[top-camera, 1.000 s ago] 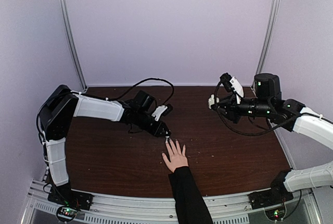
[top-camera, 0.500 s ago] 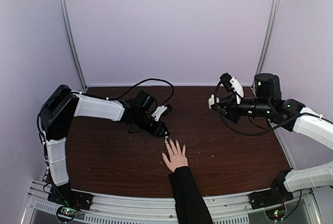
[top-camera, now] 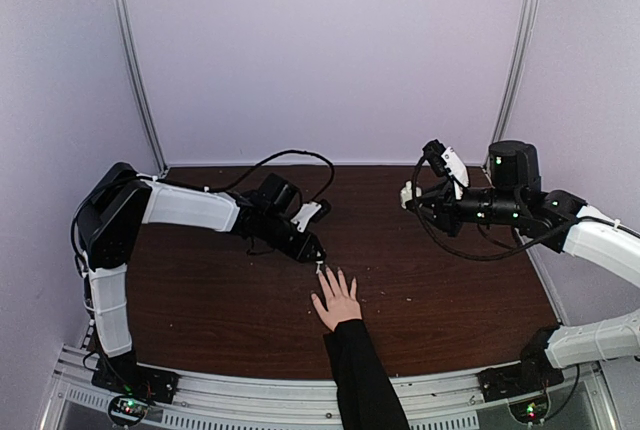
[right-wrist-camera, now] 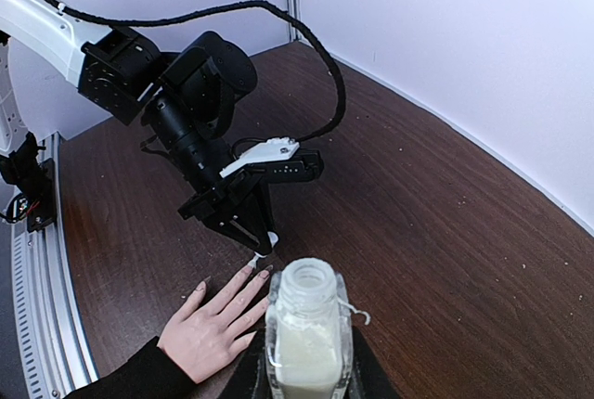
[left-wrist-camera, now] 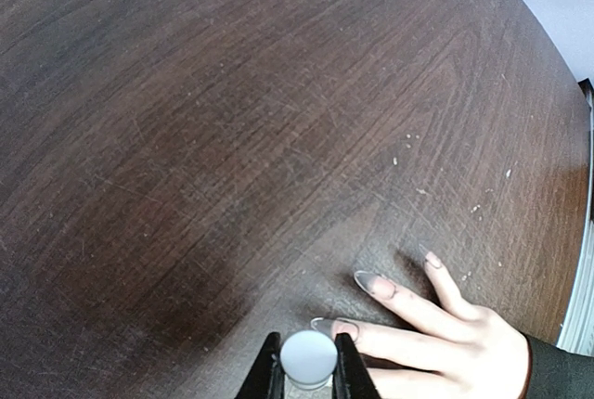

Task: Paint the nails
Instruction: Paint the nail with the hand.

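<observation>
A light-skinned hand (top-camera: 338,304) in a black sleeve lies flat on the dark wooden table, fingers spread. Its long nails (left-wrist-camera: 372,282) show in the left wrist view. My left gripper (top-camera: 317,257) is shut on a white cap (left-wrist-camera: 308,358) with a small brush below it. The brush tip (right-wrist-camera: 252,261) sits at a fingertip beside the nail (left-wrist-camera: 332,327); the cap hides the contact. My right gripper (top-camera: 408,193) hovers above the table's right side, shut on a clear uncapped bottle (right-wrist-camera: 306,336) of pale polish, held upright.
The left arm's black cable (top-camera: 290,157) loops over the back of the table. Pale walls with metal posts (top-camera: 135,60) enclose three sides. A rail (top-camera: 250,390) runs along the near edge, where the sleeve (top-camera: 362,380) crosses it.
</observation>
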Available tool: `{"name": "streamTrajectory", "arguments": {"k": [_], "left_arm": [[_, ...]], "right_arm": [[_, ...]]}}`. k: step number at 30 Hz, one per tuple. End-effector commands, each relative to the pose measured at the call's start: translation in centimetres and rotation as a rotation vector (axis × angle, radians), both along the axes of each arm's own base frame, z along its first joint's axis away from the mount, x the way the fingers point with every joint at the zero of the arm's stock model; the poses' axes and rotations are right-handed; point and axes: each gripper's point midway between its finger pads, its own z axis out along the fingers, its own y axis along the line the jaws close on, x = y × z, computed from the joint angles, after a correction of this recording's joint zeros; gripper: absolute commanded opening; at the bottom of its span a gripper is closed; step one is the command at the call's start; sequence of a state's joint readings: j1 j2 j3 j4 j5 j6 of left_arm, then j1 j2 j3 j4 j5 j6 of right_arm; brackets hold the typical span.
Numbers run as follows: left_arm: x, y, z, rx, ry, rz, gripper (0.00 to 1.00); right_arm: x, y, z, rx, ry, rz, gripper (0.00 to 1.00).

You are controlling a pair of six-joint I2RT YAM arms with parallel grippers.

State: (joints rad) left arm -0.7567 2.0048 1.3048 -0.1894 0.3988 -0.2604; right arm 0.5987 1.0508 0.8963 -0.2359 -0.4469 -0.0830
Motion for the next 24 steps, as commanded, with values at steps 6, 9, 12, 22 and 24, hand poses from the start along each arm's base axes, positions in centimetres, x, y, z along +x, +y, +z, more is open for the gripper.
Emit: {"name": "streamTrajectory", "arguments": {"k": [6,9,12,22,24], "left_arm": [[0.99,-0.61,0.56,-0.008,-0.033,0.006,0.00],[1.14,-0.62,0.72,-0.012,-0.036,0.009,0.00],[1.28,-0.54,0.81,-0.011,-0.038,0.013,0.00],[1.49,-0.44,1.32,-0.020,-0.049,0.020,0.00],[1.59,-0.40,1.38,-0.022,-0.052,0.024,0.00]], "right_arm": [[0.17,-0.44,0.56,0.006,-0.030,-0.018,0.00],[0.19,-0.46,0.56,0.005,-0.031,-0.019,0.00],[0.22,-0.47,0.56,0.006,-0.032,-0.021,0.00],[0.21,-0.46,0.60,0.007,-0.033,-0.020,0.00],[0.19,-0.47,0.59,0.007,-0.033,-0.020,0.00]]}}
